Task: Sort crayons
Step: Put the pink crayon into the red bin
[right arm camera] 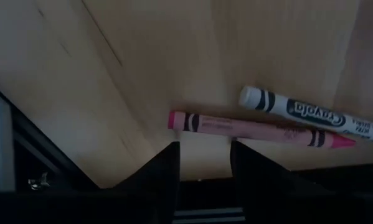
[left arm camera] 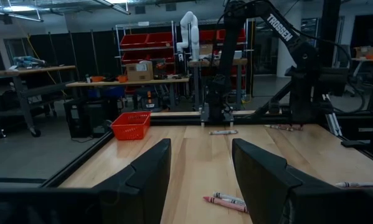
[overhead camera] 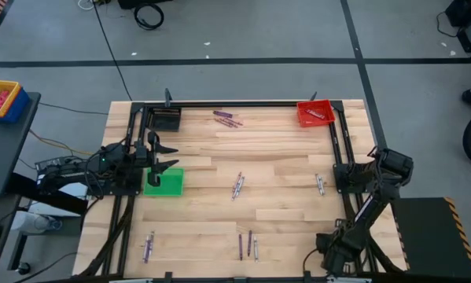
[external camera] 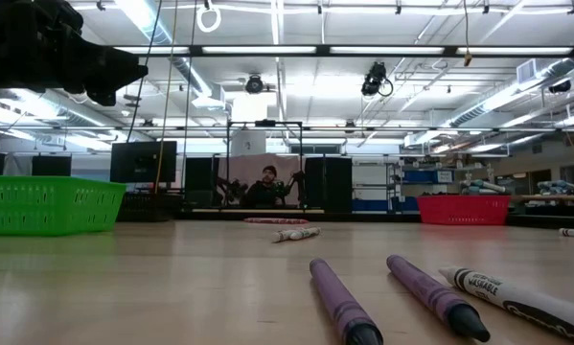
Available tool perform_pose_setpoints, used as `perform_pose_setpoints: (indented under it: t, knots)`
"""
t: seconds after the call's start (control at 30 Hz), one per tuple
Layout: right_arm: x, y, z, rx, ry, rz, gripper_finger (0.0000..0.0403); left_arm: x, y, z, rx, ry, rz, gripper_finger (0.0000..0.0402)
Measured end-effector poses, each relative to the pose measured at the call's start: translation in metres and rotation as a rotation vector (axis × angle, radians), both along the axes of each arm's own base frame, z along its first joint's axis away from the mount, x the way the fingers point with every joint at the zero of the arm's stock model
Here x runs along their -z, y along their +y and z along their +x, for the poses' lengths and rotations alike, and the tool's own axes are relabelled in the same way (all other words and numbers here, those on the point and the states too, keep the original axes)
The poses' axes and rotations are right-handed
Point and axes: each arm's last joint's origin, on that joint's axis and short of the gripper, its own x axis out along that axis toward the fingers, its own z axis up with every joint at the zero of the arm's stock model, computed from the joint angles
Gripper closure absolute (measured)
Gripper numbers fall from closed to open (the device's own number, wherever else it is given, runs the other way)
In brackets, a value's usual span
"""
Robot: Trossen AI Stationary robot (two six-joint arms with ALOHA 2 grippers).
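Crayons lie scattered on the wooden table: a pair at the centre (overhead camera: 237, 186), a pair toward the right (overhead camera: 319, 185), purple and red ones at the far edge (overhead camera: 227, 118), and several by the near edge (overhead camera: 247, 244). My right gripper (right arm camera: 205, 149) is open and slants down at another pair by the near right corner, just short of a pink crayon (right arm camera: 254, 127) lying beside a white crayon (right arm camera: 311, 114). Nothing is between its fingers. My left gripper (left arm camera: 198, 180) waits open at the table's left, pointing level, above the green bin (overhead camera: 164, 182).
A red bin (overhead camera: 314, 112) stands at the far right corner and a black bin (overhead camera: 166, 119) at the far left. A black frame rail (overhead camera: 336, 141) runs along the table's right side, close to my right arm. A person (external camera: 267, 187) sits in the room beyond the table.
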Motion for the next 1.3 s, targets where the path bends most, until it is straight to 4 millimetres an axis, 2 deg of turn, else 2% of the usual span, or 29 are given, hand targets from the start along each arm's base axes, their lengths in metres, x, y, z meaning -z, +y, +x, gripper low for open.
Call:
perform_pose_setpoints:
  t: [0.43, 0.6, 0.87, 1.3]
  knots:
    - [-0.016, -0.002, 0.026, -0.063, -0.092, 0.017, 0.0257, 0.0, 0.0, 0.0, 0.0, 0.0, 0.0, 0.0218]
    - [-0.023, 0.0, 0.03, -0.171, -0.153, 0.009, 0.0257, 0.0, 0.0, 0.0, 0.0, 0.0, 0.0, 0.0218]
    - [-0.021, 0.005, 0.014, -0.448, -0.202, 0.021, 0.0257, 0.0, 0.0, 0.0, 0.0, 0.0, 0.0, 0.0218]
    - [-0.009, -0.004, 0.005, -0.662, -0.241, -0.019, 0.0257, 0.0, 0.0, 0.0, 0.0, 0.0, 0.0, 0.0218]
